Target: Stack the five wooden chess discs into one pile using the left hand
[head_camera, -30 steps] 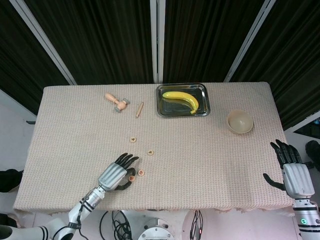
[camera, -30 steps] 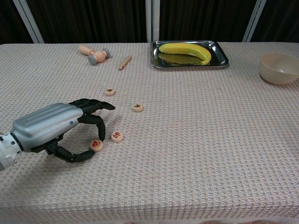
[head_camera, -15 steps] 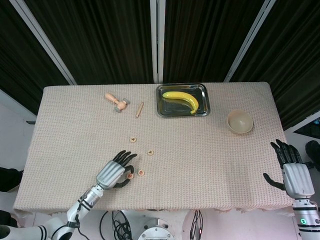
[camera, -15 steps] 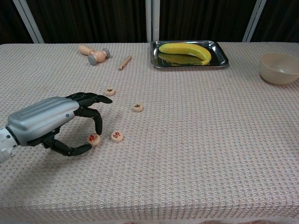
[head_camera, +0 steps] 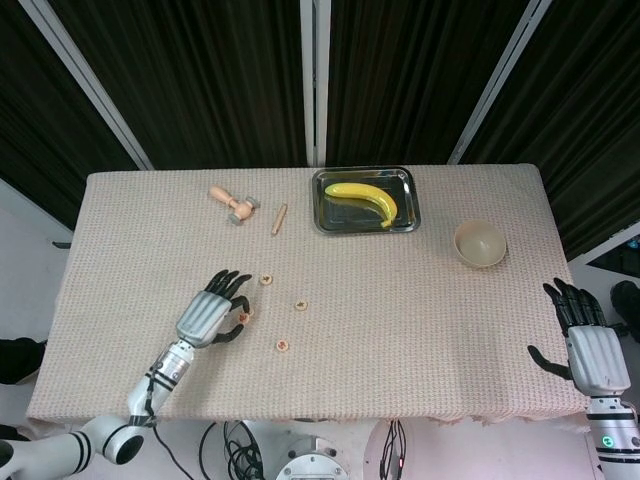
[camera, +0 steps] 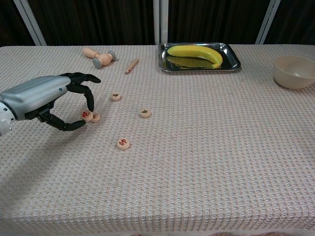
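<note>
While my left hand (camera: 47, 101) pinches a red-marked disc (camera: 87, 116) between thumb and fingertip, low over the table (camera: 206, 162), I judge this the carrying step: it hangs beside a second disc (camera: 96, 117), and must next settle squarely on top. Three more discs (camera: 115, 96) (camera: 144, 113) (camera: 123, 143) lie scattered nearby. My right hand (head_camera: 590, 345) waits off the table's edge, fingers spread, holding nothing. Nothing blocks the way.
</note>
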Robot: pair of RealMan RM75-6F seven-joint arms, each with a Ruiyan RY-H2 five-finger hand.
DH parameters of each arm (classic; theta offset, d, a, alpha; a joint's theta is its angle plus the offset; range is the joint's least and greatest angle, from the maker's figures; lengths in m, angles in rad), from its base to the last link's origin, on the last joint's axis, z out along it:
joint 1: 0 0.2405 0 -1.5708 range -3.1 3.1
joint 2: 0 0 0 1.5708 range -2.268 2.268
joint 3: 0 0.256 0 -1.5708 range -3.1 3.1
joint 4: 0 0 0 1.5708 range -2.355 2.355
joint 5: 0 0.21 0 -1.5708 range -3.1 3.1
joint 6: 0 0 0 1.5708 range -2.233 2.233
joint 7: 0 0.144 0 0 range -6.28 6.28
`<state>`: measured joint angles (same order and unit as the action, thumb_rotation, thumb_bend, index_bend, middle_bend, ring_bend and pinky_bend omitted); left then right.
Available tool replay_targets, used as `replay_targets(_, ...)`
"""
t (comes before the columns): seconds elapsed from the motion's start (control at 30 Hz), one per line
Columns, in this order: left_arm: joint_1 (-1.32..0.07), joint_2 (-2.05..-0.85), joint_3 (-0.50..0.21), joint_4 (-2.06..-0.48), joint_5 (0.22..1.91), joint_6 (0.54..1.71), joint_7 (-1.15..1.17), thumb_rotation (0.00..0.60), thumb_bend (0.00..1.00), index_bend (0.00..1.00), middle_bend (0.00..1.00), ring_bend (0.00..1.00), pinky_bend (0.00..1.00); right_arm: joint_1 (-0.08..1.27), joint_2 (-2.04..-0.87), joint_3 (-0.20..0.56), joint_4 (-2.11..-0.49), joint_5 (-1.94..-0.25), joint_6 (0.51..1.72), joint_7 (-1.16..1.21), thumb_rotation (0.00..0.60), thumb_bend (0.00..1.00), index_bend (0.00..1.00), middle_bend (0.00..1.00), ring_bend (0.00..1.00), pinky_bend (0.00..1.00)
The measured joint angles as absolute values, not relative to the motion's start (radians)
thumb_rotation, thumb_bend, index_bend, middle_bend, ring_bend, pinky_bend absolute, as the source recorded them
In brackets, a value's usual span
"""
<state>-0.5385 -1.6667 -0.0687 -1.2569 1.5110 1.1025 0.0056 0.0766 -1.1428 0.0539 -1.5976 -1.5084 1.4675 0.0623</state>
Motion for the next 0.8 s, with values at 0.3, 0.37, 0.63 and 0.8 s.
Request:
replay_targets(0.3,-0.574,-1.707,-0.085,-1.188,1.486,1.068,-0.035,0.600,0.36,0.51,0.07,0.00,0.00,0.080,-1.146,0.057,-1.592,-1.498,1.457,0.061,0.600,0.15,0.00,0.00,0.00,0.00)
replay_targets(0.37,-0.577,-1.707,-0.085,-1.189,1.482,1.065,-0.037,0.600,0.36,0.51,0.07,0.00,0.00,0.081,-1.147,0.057,-1.591,-1.496,1.454,0.061,0.600,0.15,0.00,0.00,0.00,0.00)
replay_targets(0.63,-0.585,-1.715,-0.080,-1.177,1.475,1.056,-0.031,0.600,0.36,0.50,0.07,0.00,0.00,0.082,-1.144,0.056,-1.592,-1.497,1.451,0.064,0.600,0.15,0.00,0.00,0.00,0.00)
replay_targets(0.8,-0.587,-1.715,-0.078,-1.173,1.470,1.057,-0.031,0.600,0.36,0.46,0.07,0.00,0.00,0.083,-1.143,0.056,-1.590,-1.494,1.448,0.066,0.600,0.15,0.00,0.00,0.00,0.00)
